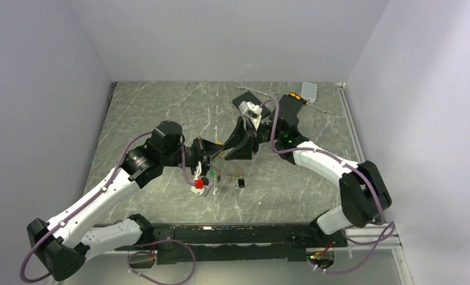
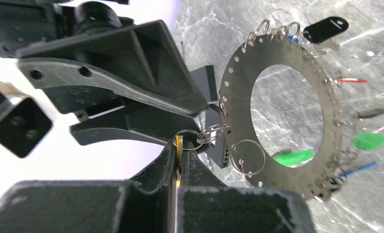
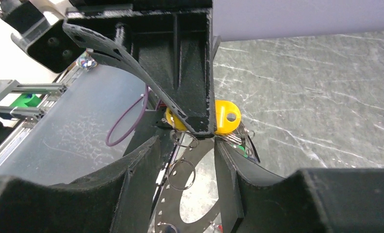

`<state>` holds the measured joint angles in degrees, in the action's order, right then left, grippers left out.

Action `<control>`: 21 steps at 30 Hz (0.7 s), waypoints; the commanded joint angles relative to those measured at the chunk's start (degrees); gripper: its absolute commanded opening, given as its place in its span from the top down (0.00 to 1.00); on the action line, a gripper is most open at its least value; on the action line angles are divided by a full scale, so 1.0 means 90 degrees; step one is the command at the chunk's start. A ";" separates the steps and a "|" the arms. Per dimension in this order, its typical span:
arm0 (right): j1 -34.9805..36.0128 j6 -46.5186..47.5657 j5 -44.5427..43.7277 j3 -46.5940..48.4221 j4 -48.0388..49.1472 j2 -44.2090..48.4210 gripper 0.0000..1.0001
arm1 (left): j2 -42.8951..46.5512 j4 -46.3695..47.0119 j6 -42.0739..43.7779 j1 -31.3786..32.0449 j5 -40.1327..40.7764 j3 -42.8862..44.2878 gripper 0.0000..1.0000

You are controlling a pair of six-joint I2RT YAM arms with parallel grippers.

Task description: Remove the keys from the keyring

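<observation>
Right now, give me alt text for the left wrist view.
The left gripper pinches a yellow key edge-on beside the keyring, a flat perforated metal ring. The right gripper's open jaws are beside its near rim; other coloured keys sit along the far rim.

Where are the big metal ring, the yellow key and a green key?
keyring (image 2: pixel 236 97), left wrist view, perforated metal band.
yellow key (image 3: pixel 224 124), right wrist view, plastic head.
green key (image 2: pixel 292 157), left wrist view, plastic head.

Silver wrench (image 1: pixel 250 89), pale case (image 1: pixel 309 89), marbled table (image 1: pixel 161 107)
</observation>
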<state>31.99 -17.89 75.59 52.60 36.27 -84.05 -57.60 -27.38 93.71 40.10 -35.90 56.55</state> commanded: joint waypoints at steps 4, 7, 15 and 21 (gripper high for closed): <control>0.0010 -0.0819 0.0338 -0.0014 0.1286 -0.0139 0.51 | 0.0394 0.0804 0.0820 0.0052 -0.0568 -0.0004 1.00; 0.0009 -0.0945 0.0411 0.0069 0.1482 -0.0195 0.51 | 0.0469 0.0866 0.1037 0.0056 -0.0710 -0.0115 1.00; 0.0132 -0.2137 0.0471 -0.0121 0.3031 -0.0195 0.53 | 0.0433 0.1067 0.1027 0.0055 -0.0792 -0.0113 1.00; 0.0210 -0.2089 0.0478 -0.0203 0.3056 -0.0228 0.55 | 0.0442 0.1225 0.0952 0.0055 -0.0847 -0.0140 1.00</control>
<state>33.26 -35.83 78.81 51.20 58.85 -86.24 -54.48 -20.82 99.35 40.34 -40.32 54.83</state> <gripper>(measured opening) 0.465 0.043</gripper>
